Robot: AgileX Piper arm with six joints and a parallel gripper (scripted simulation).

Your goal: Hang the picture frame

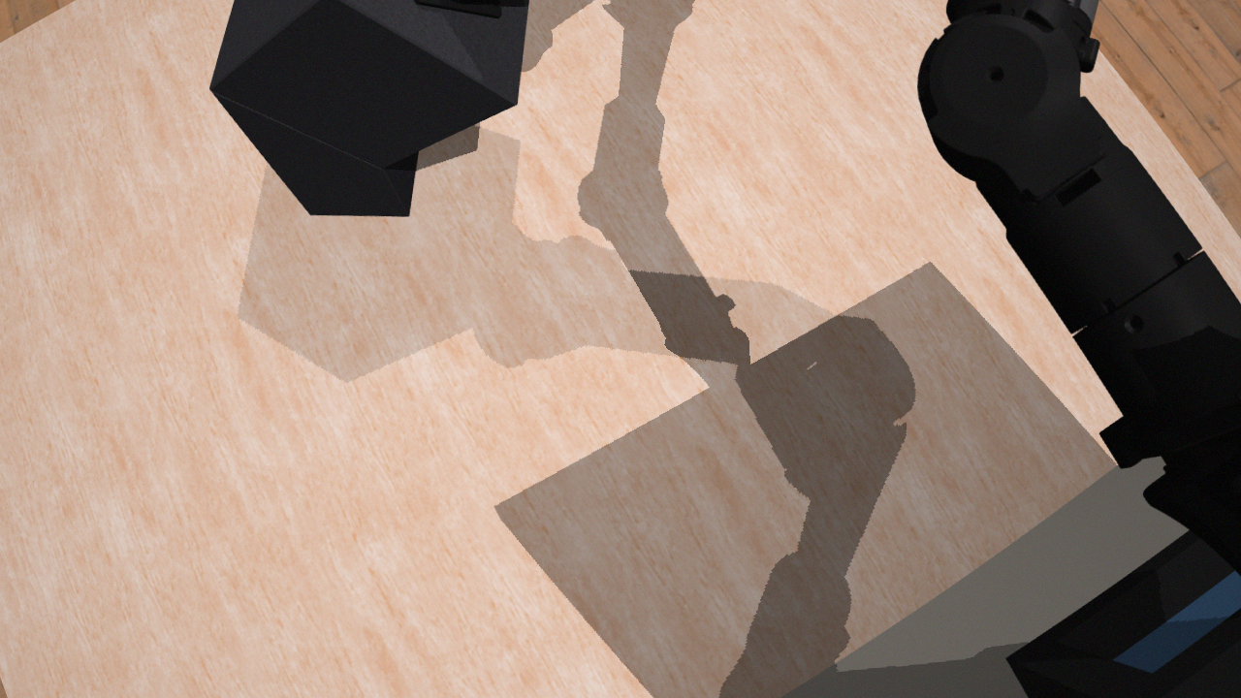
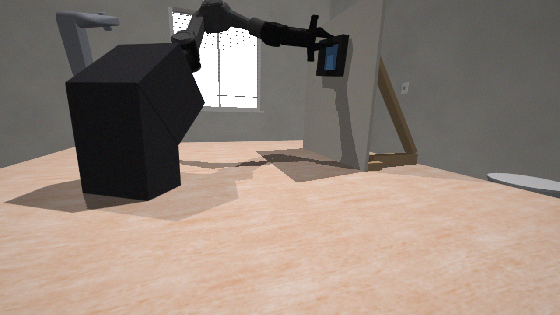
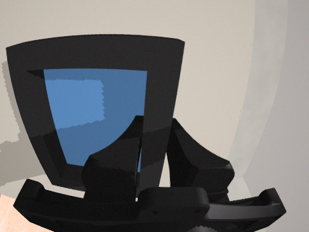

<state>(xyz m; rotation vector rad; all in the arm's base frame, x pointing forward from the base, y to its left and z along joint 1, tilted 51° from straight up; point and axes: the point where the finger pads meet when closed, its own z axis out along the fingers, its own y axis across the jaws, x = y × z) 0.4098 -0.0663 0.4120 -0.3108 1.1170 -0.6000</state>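
At far left of the exterior view, a grey stand behind a big black block on the wooden bench, with a wide shadow around its foot. Further right, past the window, black arm stretched out high toward an upright pale panel. At its end, tool pinching the top edge of the frame, black with a blue picture, up against the panel face near the top. Seen from the wrist, one finger inside the frame's opening, the other outside, the top bar between them, frame roughly level. Screw hidden; cannot tell whether seated on it. Behind the panel, a wooden brace sloping down to the bench. At far right, a pale disc.
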